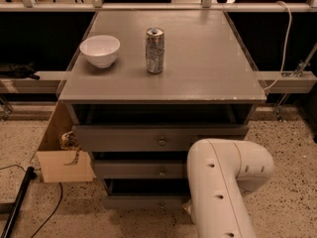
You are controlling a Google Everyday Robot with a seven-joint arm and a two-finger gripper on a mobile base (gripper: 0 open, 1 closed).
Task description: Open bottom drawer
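Note:
The grey cabinet (163,86) has three drawer fronts stacked under its top. The bottom drawer (141,202) is the lowest, slimmest grey front, just above the floor; its right end is covered by my arm and I can make out its knob. Above it are the middle drawer (138,169) and the top drawer (129,138), each with a small round knob. My white arm (225,182) fills the lower right, in front of the cabinet's right side. The gripper is hidden behind this arm link, low down near the bottom drawer's right end.
A white bowl (100,50) and a silver can (155,50) stand on the cabinet top. A wooden box (62,165) sits against the cabinet's left side. A black cable and pole (17,202) lie on the speckled floor at left. Rails run behind.

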